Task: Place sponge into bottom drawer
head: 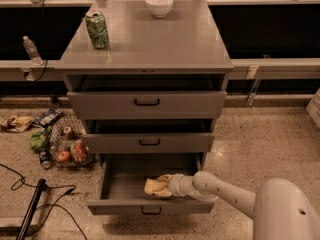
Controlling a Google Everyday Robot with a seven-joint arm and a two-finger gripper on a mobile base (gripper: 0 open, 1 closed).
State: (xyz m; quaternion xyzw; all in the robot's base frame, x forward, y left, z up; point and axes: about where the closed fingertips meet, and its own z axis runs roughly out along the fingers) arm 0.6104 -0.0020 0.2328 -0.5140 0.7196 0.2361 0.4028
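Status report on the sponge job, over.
Status: gripper down inside bottom drawer, shut on sponge. Sponge inside the drawer, not yet released. Nothing in the way.

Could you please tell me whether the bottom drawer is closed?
No, the lowest grey metal drawer is open, with the hand and pale-yellow sponge inside it.

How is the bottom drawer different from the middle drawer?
The bottom drawer is pulled far out, showing its floor; the middle drawer is out only a little. The bottom drawer has the sponge and the robot's gripper inside it; the middle drawer's inside is too dark to see. Both are grey with a small black handle.
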